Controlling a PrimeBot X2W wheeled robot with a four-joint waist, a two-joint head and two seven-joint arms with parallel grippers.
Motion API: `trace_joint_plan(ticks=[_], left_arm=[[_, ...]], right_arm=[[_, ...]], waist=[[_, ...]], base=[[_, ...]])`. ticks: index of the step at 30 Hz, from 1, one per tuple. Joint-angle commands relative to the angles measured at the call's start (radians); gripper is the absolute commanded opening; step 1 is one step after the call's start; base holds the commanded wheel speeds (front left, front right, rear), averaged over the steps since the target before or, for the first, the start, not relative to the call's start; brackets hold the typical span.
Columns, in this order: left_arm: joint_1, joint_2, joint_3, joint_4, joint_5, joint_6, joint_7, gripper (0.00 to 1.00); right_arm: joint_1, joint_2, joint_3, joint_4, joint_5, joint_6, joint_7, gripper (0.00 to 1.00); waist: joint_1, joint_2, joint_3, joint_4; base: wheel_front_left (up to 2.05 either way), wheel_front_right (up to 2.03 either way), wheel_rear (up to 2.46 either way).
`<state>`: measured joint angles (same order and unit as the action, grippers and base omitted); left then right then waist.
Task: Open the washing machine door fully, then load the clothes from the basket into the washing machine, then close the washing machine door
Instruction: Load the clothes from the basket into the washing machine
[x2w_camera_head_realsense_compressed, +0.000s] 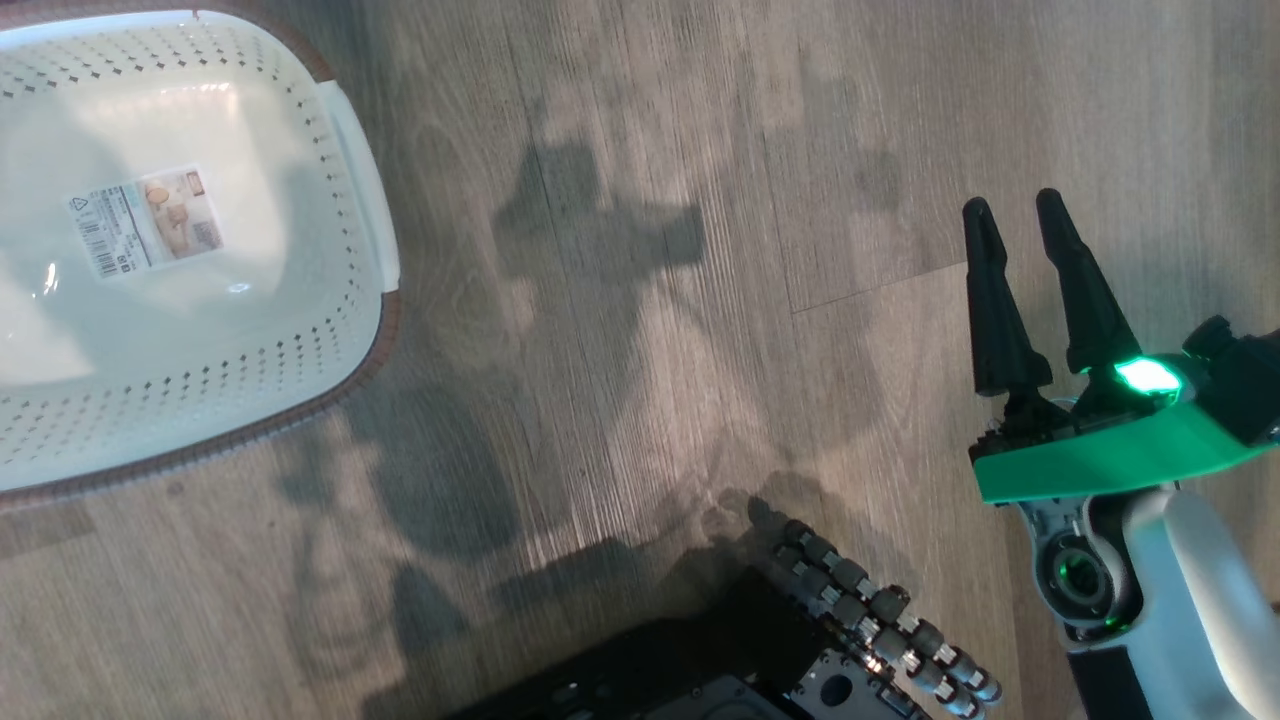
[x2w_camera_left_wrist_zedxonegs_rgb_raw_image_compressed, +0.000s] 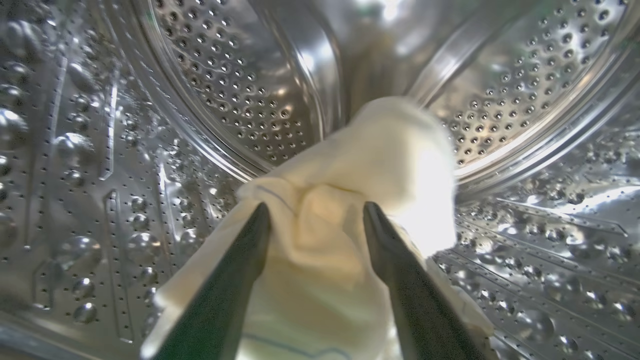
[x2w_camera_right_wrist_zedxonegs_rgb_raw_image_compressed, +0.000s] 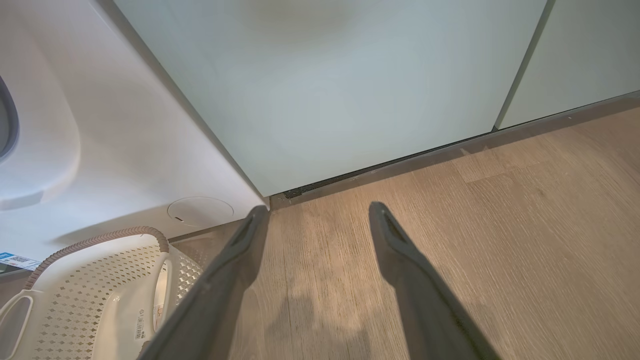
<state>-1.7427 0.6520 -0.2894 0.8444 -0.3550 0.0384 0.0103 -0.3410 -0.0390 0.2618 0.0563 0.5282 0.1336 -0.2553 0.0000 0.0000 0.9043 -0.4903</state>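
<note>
Steel drum (x2w_camera_left_wrist_zedxonegs_rgb_raw_image_compressed: 240, 90) of the washer (x2w_camera_right_wrist_zedxonegs_rgb_raw_image_compressed: 100, 150) surrounds the left jaws. They stand spread, with one pale yellow garment (x2w_camera_left_wrist_zedxonegs_rgb_raw_image_compressed: 350, 165) bunched between and beyond the fingers (x2w_camera_left_wrist_zedxonegs_rgb_raw_image_compressed: 235, 270), not pinched. The drop looks to be the step in hand. To do it well, hold the jaws wide, let the cloth slide onto the drum wall, then draw the arm straight back so no fold snags a fingertip and trails out.

Counted: one garment and one basket (x2w_camera_head_realsense_compressed: 250, 380) on the floor (x2w_camera_head_realsense_compressed: 650, 150). The basket shows just its label (x2w_camera_head_realsense_compressed: 145, 220) inside, so this is likely the last piece. Right jaws, two fingers (x2w_camera_head_realsense_compressed: 1000, 310) spread on nothing, hang over the floor near two pale green cabinet panels (x2w_camera_right_wrist_zedxonegs_rgb_raw_image_compressed: 325, 90).
</note>
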Motion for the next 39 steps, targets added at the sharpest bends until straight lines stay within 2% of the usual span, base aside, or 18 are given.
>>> trace_joint_plan(ticks=[1,12,22,33,39], left_arm=[[-0.012,0.023,0.001,-0.025,-0.001,-0.005,0.009,1.0],[0.004,0.003,-0.024,0.003,-0.003,-0.002,-0.003,1.0],[0.112,-0.038,-0.033,-0.037,-0.029,0.021,-0.035,1.0],[0.345,-0.062,0.002,-0.206,-0.107,0.054,-0.074,1.0],[0.547,-0.067,0.026,-0.381,-0.136,0.12,-0.106,1.0]], right_arm=[[0.012,-0.011,0.012,-0.017,0.009,-0.003,-0.006,1.0],[-0.001,-0.011,-0.008,-0.01,-0.001,-0.003,-0.006,1.0],[0.011,-0.011,-0.064,-0.008,-0.046,-0.003,-0.006,1.0],[0.035,-0.011,-0.114,-0.006,-0.099,-0.003,-0.006,1.0],[0.051,-0.011,-0.147,-0.005,-0.133,-0.003,-0.006,1.0]], waist=[[0.0,0.0,0.001,0.001],[0.0,0.0,-0.011,0.021],[0.0,0.0,-0.073,0.088],[0.0,0.0,-0.15,0.152],[0.0,0.0,-0.203,0.194]], base=[[0.0,0.0,0.0],[0.0,0.0,0.0],[0.0,0.0,0.0],[0.0,0.0,0.0],[0.0,0.0,0.0]])
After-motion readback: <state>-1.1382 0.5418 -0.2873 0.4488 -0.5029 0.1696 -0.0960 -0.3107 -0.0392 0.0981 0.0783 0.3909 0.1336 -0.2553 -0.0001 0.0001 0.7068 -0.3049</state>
